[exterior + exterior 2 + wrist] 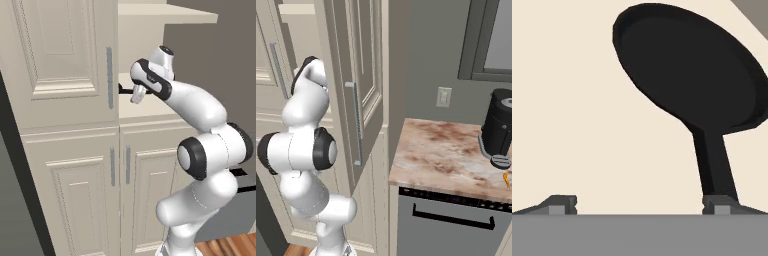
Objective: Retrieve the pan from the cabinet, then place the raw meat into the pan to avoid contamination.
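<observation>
**Pan reached, not yet gripped**

The cabinet (65,100) was seen with its upper right door swung open. The pan (687,65), flat, round and all black, lay on the cream shelf inside, its long handle beside one fingertip. The jaws were spread apart, holding nothing. The raw meat (505,179) remained on the bench (441,155); lifting out and loading were left.

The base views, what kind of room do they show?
Most likely a kitchen: a tall cream cabinet, a marble-like counter over a dishwasher, and a black pan on the cabinet shelf.
</observation>
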{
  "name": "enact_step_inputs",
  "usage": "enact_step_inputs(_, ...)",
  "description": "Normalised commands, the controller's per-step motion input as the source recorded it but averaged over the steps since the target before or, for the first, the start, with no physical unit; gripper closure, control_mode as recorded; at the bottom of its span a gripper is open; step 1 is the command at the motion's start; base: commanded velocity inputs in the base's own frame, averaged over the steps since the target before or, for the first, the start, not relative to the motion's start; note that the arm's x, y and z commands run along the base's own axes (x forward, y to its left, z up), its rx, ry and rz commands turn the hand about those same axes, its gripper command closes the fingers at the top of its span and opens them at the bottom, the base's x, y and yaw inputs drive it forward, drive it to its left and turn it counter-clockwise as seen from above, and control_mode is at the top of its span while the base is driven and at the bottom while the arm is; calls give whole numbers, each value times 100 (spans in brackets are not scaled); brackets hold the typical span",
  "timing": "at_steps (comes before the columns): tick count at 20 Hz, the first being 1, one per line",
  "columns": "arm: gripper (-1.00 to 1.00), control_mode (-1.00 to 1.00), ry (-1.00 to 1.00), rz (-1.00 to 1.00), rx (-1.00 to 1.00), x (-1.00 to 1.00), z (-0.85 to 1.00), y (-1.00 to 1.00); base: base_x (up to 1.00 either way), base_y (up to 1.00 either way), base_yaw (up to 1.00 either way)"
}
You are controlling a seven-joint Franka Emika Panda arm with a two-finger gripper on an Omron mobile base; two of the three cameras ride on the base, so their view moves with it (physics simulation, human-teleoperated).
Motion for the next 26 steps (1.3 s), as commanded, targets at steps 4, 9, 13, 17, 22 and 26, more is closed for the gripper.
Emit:
enact_step_inputs(4, -100, -100, 0, 0, 0, 44, -10, 4, 0, 0, 0)
enact_step_inputs(9, -100, -100, 0, 0, 0, 45, -10, 4, 0, 0, 0)
enact_step_inputs(13, -100, -100, 0, 0, 0, 43, -12, 5, 0, 0, 0)
enact_step_inputs(17, -100, -100, 0, 0, 0, 42, -13, 5, 0, 0, 0)
enact_step_inputs(22, -100, -100, 0, 0, 0, 30, -16, 8, 0, 0, 0)
enact_step_inputs(26, -100, -100, 0, 0, 0, 16, -20, 6, 0, 0, 0)
